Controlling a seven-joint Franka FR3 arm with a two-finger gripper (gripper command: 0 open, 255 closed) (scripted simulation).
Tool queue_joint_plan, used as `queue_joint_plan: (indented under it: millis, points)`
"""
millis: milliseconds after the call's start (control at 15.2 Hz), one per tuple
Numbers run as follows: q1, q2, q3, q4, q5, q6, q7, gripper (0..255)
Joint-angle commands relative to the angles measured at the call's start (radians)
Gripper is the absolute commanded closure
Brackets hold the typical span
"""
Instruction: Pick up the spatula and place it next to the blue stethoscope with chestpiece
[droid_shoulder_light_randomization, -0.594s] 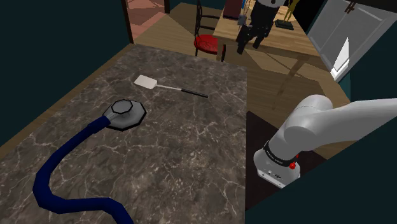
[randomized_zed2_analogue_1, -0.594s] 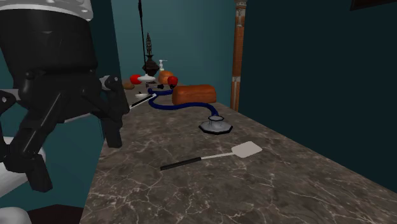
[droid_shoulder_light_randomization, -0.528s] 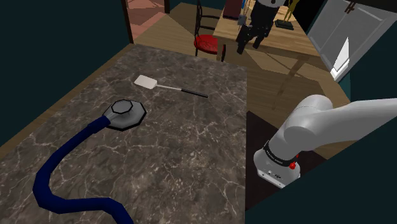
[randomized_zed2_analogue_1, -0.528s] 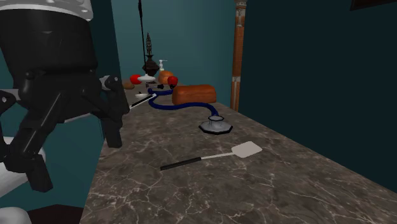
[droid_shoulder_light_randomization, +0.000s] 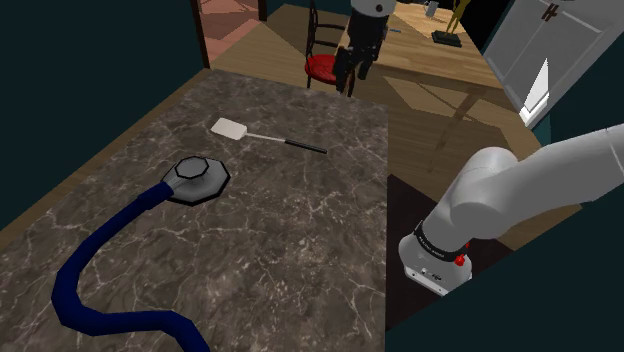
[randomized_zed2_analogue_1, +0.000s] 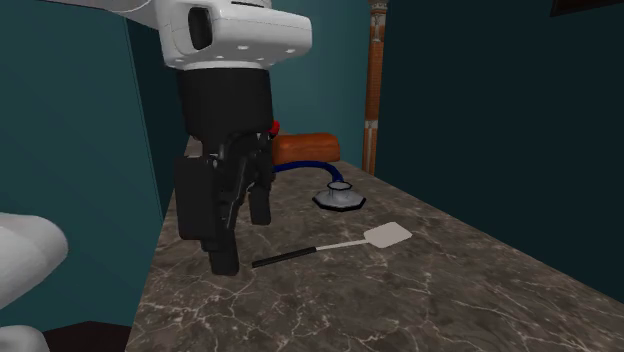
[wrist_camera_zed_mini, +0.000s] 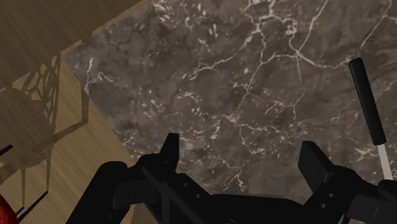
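The spatula (droid_shoulder_light_randomization: 232, 128) lies flat on the dark marble table (droid_shoulder_light_randomization: 290, 230), white blade toward the shoulder view's left, thin black handle (droid_shoulder_light_randomization: 305, 147) pointing right. The blue stethoscope's grey octagonal chestpiece (droid_shoulder_light_randomization: 200, 178) rests a little nearer than the blade, and its blue tube (droid_shoulder_light_randomization: 90, 265) curls toward the near edge. My gripper (droid_shoulder_light_randomization: 350, 76) hangs open above the table's far corner, beyond the handle's end, holding nothing. In the wrist view the gripper (wrist_camera_zed_mini: 242, 149) is over bare marble, with the spatula handle (wrist_camera_zed_mini: 366, 95) outside one finger. The second exterior view shows the gripper (randomized_zed2_analogue_1: 240, 230) above the handle (randomized_zed2_analogue_1: 285, 257), with the chestpiece (randomized_zed2_analogue_1: 340, 198) behind.
A chair with a red seat (droid_shoulder_light_randomization: 325, 68) stands just past the table's far edge, and a wooden table (droid_shoulder_light_randomization: 430, 55) is behind it. A brown loaf-shaped object (randomized_zed2_analogue_1: 305, 147) lies at the stethoscope's far end. The arm's stand (droid_shoulder_light_randomization: 435, 265) is beside the table's right edge.
The arm has swung in from beyond the table. The gripper moved toward the shoulder view's left and now hangs over the table's far corner near the spatula handle. Spatula and stethoscope have not moved.
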Motion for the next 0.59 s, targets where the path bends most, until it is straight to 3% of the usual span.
queue_joint_plan:
  millis: [0,528]
  points:
    - [0.027,0.05,0.016,0.021,0.012,0.016,-0.019,0]
    - [0.12,0.289,0.088,0.162,0.046,0.057,-0.094,0]
